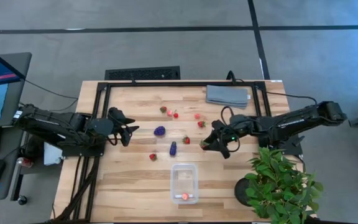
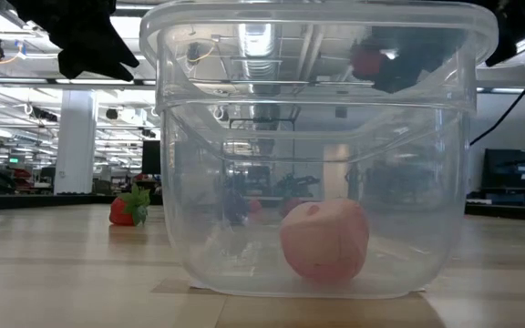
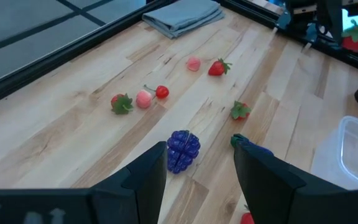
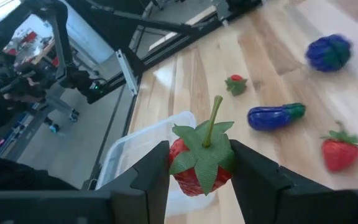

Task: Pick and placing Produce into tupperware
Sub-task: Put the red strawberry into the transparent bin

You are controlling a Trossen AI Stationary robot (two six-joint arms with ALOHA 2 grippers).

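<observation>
Red strawberry (image 4: 199, 163), leafy cap and stem up, sits clamped between the jaws of the right gripper (image 4: 199, 180), held above the tabletop toward its right side, just right of the scattered produce. Clear tupperware (image 1: 184, 183) stands near the front edge at the middle, with one pink piece (image 1: 184, 196) already inside.

To do this step well, I would carry the berry over the container's open mouth and centre it inside the rim before releasing, low enough that it does not bounce out or land on the wall. The path looks clear of the elongated purple piece (image 1: 173, 149) and the loose strawberry (image 1: 186, 140) lying left of the gripper, provided the height is kept.

The left gripper (image 3: 197, 171) waits over the left side of the tabletop, jaws apart and empty, with the roundish purple fruit (image 3: 183, 150) just beyond them.
</observation>
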